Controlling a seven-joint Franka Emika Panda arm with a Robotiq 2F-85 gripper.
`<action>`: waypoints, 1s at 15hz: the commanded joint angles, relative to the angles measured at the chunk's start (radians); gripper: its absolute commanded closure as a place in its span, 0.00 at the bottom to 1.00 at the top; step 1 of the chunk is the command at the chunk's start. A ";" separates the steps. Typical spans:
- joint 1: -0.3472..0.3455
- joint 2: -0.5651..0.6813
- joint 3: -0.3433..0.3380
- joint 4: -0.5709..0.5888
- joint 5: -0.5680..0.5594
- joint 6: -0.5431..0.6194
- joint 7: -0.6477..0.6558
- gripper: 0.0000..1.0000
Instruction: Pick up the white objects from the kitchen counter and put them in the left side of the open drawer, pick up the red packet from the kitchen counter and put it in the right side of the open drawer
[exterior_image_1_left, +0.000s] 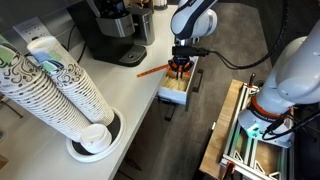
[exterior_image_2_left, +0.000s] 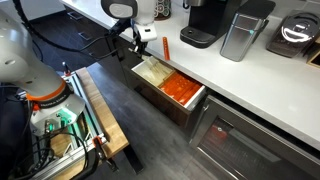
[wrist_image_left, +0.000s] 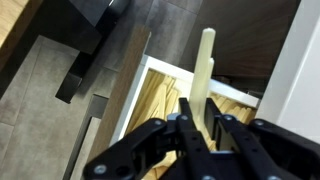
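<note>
My gripper (wrist_image_left: 203, 115) is shut on a thin pale white stick packet (wrist_image_left: 206, 58) that sticks out past the fingertips. In both exterior views the gripper (exterior_image_1_left: 180, 68) (exterior_image_2_left: 139, 47) hangs over the open drawer (exterior_image_1_left: 171, 100) (exterior_image_2_left: 172, 108), above the section of pale yellow packets (wrist_image_left: 160, 100). The drawer's other section holds orange packets (exterior_image_2_left: 179, 88). The red packet (exterior_image_1_left: 152, 70) lies on the kitchen counter (exterior_image_1_left: 130, 95) (exterior_image_2_left: 148, 45) near its front edge, just beside the gripper; it also shows in an exterior view.
A coffee machine (exterior_image_1_left: 112, 30) (exterior_image_2_left: 207, 20) and a metal canister (exterior_image_2_left: 243, 32) stand on the counter. Stacked paper cups (exterior_image_1_left: 60, 90) lie close to the camera. A wooden cart (exterior_image_2_left: 95, 110) with equipment stands on the floor next to the drawer.
</note>
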 joint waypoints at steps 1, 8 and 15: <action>-0.010 0.064 0.009 0.000 0.005 0.090 -0.022 0.90; -0.008 0.146 0.003 0.001 -0.017 0.178 0.009 0.90; -0.008 0.201 -0.008 0.003 -0.034 0.251 0.025 0.90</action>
